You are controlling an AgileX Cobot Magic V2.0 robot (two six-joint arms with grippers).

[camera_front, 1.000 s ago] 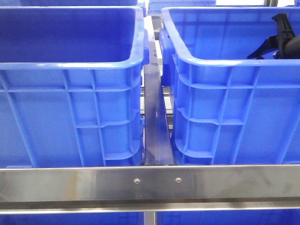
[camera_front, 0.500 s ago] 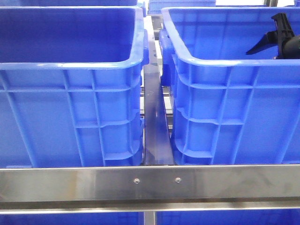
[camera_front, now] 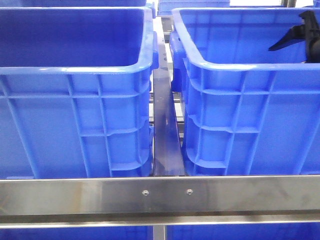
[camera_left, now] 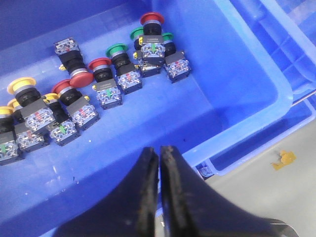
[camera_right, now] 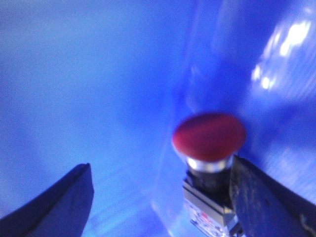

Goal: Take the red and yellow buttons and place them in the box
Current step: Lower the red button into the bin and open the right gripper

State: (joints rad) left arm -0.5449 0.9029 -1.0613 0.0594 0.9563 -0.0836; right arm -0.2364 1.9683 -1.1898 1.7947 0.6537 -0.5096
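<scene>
While the left gripper hangs with jaws closed and empty above the buttons, a red button touches one finger of the right gripper's wide-open jaws, inside the box.

Crates are moulded blue plastic, smooth and semi-glossy, ribbed outer walls. Rail across the front is brushed steel, satin sheen, two small screws. Left gripper fingers are matt black with scuffed, dusty faces. Buttons have glossy plastic caps, clear plastic contact blocks; the red button has a bright metal collar.
</scene>
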